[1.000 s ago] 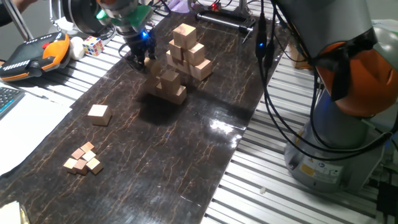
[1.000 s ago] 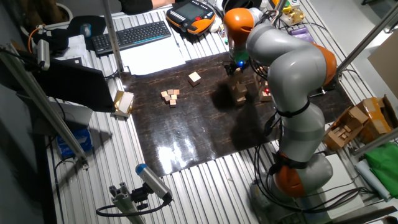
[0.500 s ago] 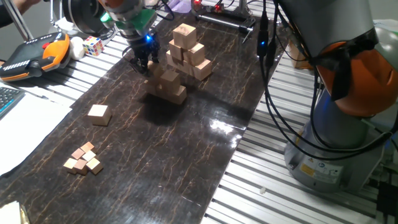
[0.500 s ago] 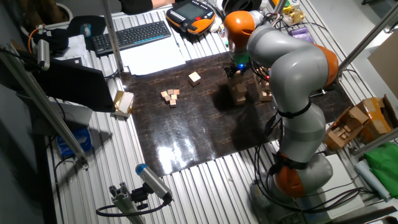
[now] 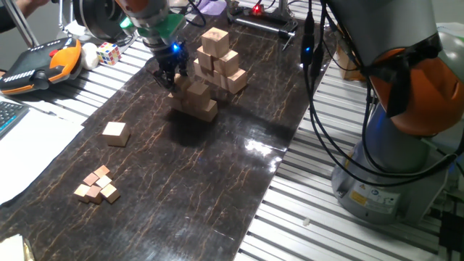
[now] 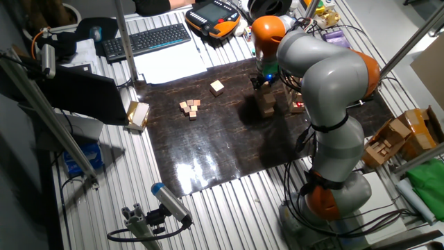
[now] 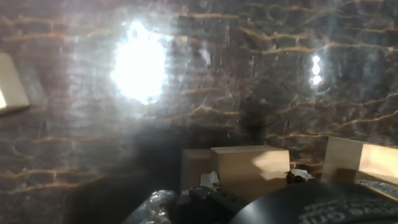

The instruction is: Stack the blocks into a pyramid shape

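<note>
Dark marbled mat [image 5: 217,167] under the pyramid shape [image 5: 194,98], fingers [image 5: 168,75] alongside, grip indiscernible.

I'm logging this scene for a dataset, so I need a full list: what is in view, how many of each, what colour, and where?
pyramid shape: one stepped pile of light-tan cubes, mid mat, below the gripper.
loose block: one, light tan, alone on the mat's left part.
taller stack: one, bigger tan cubes, just behind the pyramid.
tiny cubes: a small cluster, pinkish tan, near end of the mat.
mat: one, dark marbled, glossy.
teach pendant: one, orange and black, far left.
puzzle cube: one, multicoloured, beside the pendant.
keyboard: one, black, behind the mat.
gripper: one, black, at the pyramid's far side; jaw state unclear.
</note>
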Controlling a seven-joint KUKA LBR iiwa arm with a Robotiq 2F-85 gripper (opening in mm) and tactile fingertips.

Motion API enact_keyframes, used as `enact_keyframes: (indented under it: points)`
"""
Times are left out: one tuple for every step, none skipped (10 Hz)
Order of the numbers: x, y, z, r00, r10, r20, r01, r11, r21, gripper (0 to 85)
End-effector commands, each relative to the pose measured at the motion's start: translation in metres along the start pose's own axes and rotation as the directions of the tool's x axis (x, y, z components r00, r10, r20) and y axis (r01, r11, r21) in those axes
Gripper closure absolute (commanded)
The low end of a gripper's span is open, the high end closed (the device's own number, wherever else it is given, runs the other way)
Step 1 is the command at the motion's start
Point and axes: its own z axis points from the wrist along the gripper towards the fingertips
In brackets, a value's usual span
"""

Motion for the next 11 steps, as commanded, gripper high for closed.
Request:
enact_keyframes:
  points:
    - [0.0001,0.0012,0.0006,1.000,0.003,0.002,-0.003,1.000,0.000,43.0]
    - [0.0002,0.0014,0.0008,1.000,0.005,0.002,-0.005,1.000,0.001,43.0]
    - [0.0007,0.0008,0.0013,1.000,0.005,0.002,-0.005,1.000,0.001,42.7]
    - [0.0011,0.0005,0.0017,1.000,0.005,0.002,-0.005,1.000,0.001,42.7]
    - [0.0013,0.0007,0.0021,1.000,0.005,0.002,-0.005,1.000,-0.002,43.0]
    - [0.0014,0.0017,0.0025,1.000,0.005,0.002,-0.005,1.000,-0.002,43.0]
    - [0.0016,0.0019,0.0027,1.000,0.006,0.002,-0.006,1.000,-0.003,43.0]
    - [0.0018,0.0016,0.0030,1.000,0.006,0.002,-0.006,1.000,-0.002,43.0]
    - [0.0024,0.0012,0.0036,1.000,0.005,0.002,-0.005,1.000,-0.002,43.0]
    - [0.0029,0.0011,0.0042,1.000,0.004,0.002,-0.004,1.000,-0.005,43.0]
    - [0.0030,0.0019,0.0045,1.000,0.006,0.002,-0.006,1.000,-0.005,43.0]
